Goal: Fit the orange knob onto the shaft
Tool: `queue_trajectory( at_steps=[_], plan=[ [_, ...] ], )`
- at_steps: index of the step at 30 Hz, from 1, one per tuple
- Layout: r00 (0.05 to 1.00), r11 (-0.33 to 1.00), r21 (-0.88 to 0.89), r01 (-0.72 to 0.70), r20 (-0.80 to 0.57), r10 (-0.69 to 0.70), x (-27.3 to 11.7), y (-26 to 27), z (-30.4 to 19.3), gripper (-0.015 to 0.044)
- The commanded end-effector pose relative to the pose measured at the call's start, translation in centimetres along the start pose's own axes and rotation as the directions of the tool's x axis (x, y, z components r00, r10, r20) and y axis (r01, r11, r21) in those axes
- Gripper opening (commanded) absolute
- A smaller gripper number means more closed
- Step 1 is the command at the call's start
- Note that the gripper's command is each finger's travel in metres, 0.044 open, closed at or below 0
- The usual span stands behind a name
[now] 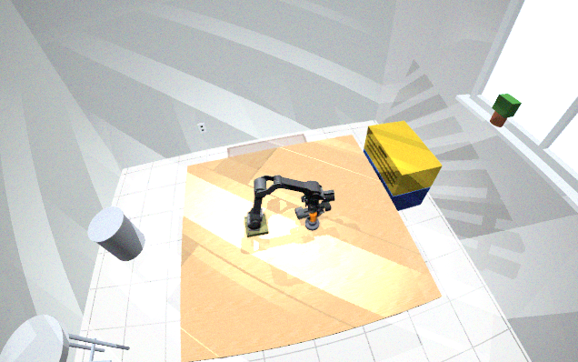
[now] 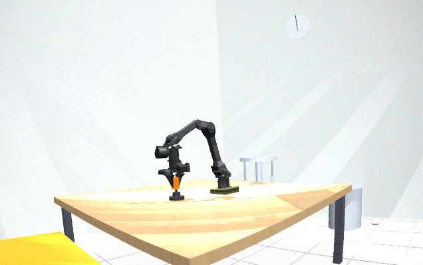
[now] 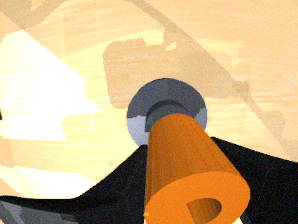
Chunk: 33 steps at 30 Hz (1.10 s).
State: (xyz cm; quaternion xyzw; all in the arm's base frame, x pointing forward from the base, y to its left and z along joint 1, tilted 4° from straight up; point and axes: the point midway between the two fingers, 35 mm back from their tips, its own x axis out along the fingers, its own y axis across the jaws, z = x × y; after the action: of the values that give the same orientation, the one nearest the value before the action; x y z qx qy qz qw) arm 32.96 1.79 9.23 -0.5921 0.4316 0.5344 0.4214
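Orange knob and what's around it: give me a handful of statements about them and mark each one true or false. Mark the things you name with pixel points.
The hand (image 1: 313, 213) (image 2: 176, 183) is closed on the orange knob (image 1: 313, 217) (image 2: 176, 183) (image 3: 187, 150). True.
The knob lies flat on the table (image 1: 282, 314) (image 2: 199, 243). False: it is held upright over the round pedestal (image 1: 312, 226) (image 2: 176, 198) (image 3: 165, 90).
The knob is fully down on the pedestal's wide base. False: the exterior view shows dark parts between them.
The knob's top opening has a flat side. True.
The bin (image 1: 119, 234) (image 2: 354, 210) stands on the table. False: it stands on the floor (image 1: 136, 296) (image 2: 299, 240).
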Motion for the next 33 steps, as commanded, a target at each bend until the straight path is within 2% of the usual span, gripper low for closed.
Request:
queue_trajectory(
  at_steps=[1, 7, 13, 33],
  plan=[
    [1.000, 1.000, -0.006, 0.006, 0.001, -0.006, -0.25, -0.20, -0.01, 0.0000],
    [1.000, 0.999, -0.032, 0.006, 0.001, -0.006, -0.51, -0.12, 0.00, 0.0000],
    [1.000, 0.977, -0.214, 0.006, 0.002, -0.006, -0.64, 0.26, 0.06, 0.0000],
    [1.000, 0.977, -0.214, 0.006, 0.002, -0.006, -0.31, 0.27, 0.07, 0.0000]
  ],
)
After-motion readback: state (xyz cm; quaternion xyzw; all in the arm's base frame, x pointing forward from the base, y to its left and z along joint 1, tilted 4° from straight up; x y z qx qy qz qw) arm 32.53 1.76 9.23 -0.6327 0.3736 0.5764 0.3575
